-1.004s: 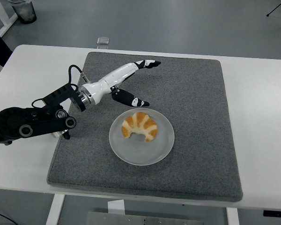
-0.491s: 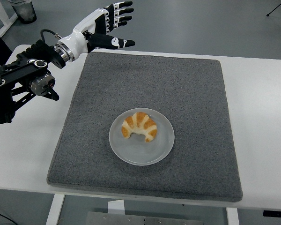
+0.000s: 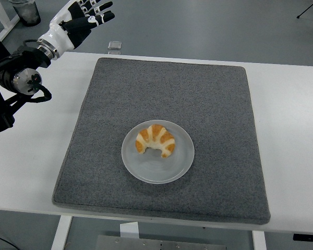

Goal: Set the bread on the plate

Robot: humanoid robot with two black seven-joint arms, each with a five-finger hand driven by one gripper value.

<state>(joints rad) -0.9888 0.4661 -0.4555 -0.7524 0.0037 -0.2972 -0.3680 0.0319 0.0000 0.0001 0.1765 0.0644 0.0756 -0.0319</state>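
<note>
Left hand (image 3: pixel 82 16) hangs high at the far left corner, fingers spread, holding nothing. Down on the grey mat (image 3: pixel 208 99), the croissant-shaped bread (image 3: pixel 155 139) sits on the translucent plate (image 3: pixel 157 165). No readable writing anywhere.

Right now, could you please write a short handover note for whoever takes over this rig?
Left hand: open, holding nothing, raised at the picture's top left, beyond the table's far left corner.
Right hand: not in view.
Bread: a croissant lying on the plate, in its upper half.
Plate: on the grey mat, near its middle.
Done: the bread is on the plate and released.
Left: nothing on the placing itself, as far as this view shows; the left arm only needs to go to rest.
</note>
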